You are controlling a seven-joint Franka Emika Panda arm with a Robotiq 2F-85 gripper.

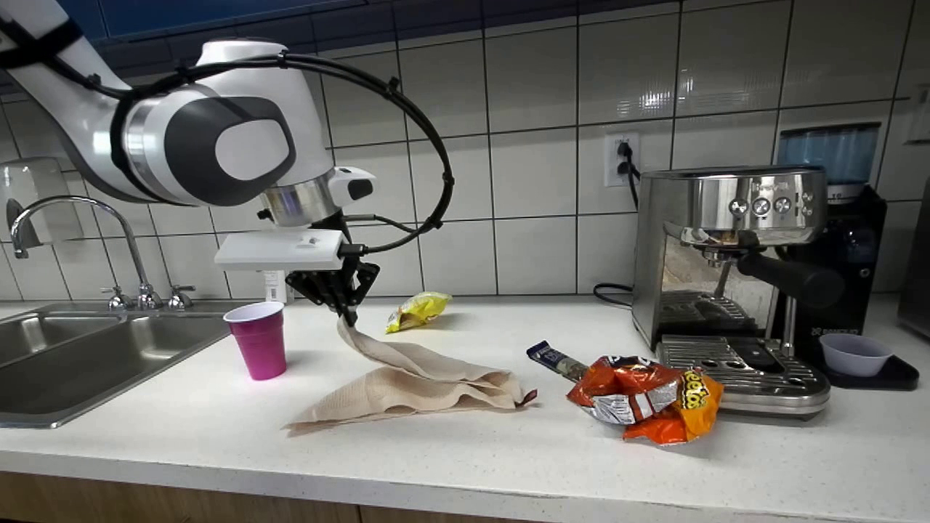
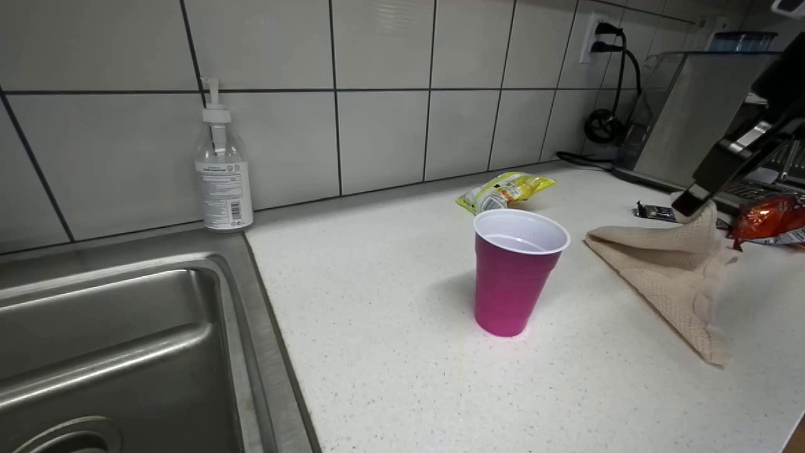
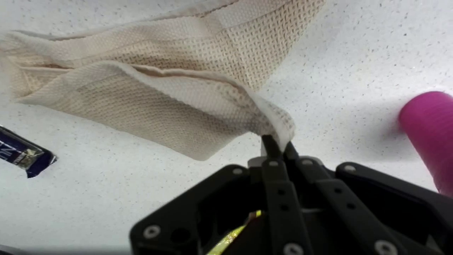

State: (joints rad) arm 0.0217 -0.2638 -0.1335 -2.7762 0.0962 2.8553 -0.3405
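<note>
Wrist view: jaws pinch cloth (image 3: 159,106) by its edge, cup (image 3: 433,132) standing apart.

In the wrist view, a cloth (image 3: 166,92) is cropped at top, a pink cup (image 3: 432,140) at right, and a yellow bag (image 3: 229,240) is mostly hidden by the gripper (image 3: 280,146). In both exterior views, a sink (image 2: 242,352) is cut off at left.

There's a lane of bare table (image 2: 604,314) between pink cup (image 2: 512,289) and cloth (image 2: 673,270); crumpled snack bag (image 1: 639,399) partly blocks the coffee machine (image 1: 690,276)!
</note>
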